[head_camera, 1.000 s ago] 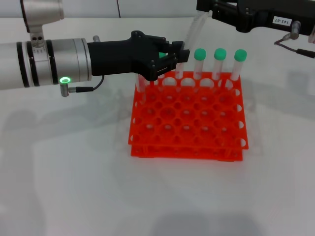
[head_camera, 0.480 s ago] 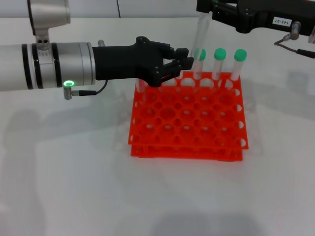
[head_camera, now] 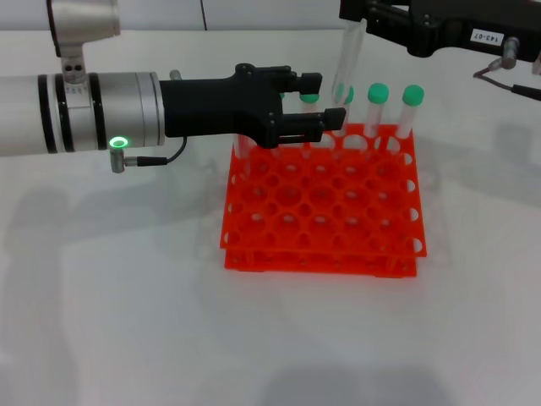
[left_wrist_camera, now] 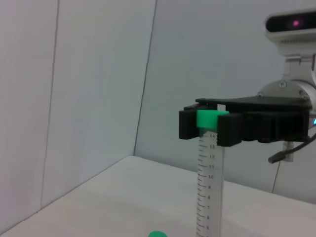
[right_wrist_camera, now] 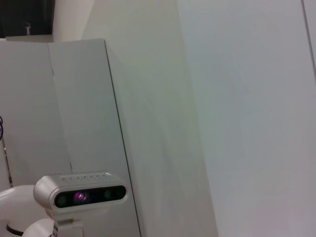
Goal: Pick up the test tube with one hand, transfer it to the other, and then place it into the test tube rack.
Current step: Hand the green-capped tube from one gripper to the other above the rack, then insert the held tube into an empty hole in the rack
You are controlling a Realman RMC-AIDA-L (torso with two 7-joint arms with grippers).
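The test tube (head_camera: pixel 345 61) hangs nearly upright over the back row of the orange-red rack (head_camera: pixel 321 207). My right gripper (head_camera: pixel 353 19), the one with the white number label, is shut on its green cap. The left wrist view shows this grip (left_wrist_camera: pixel 208 129) on the cap (left_wrist_camera: pixel 207 118), with the clear tube (left_wrist_camera: pixel 209 187) hanging below. My left gripper (head_camera: pixel 328 101), black and unlabelled, is open, its fingers (head_camera: pixel 311 81) spread beside the tube's lower part without holding it.
Several other green-capped tubes (head_camera: pixel 378 93) stand in the rack's back row, some hidden behind my left gripper. One cap (left_wrist_camera: pixel 158 233) shows at the edge of the left wrist view. The rack sits on a white table (head_camera: pixel 127 296).
My left gripper has opened and let go of the tube. The tube has swung from tilted to nearly upright in my right gripper.
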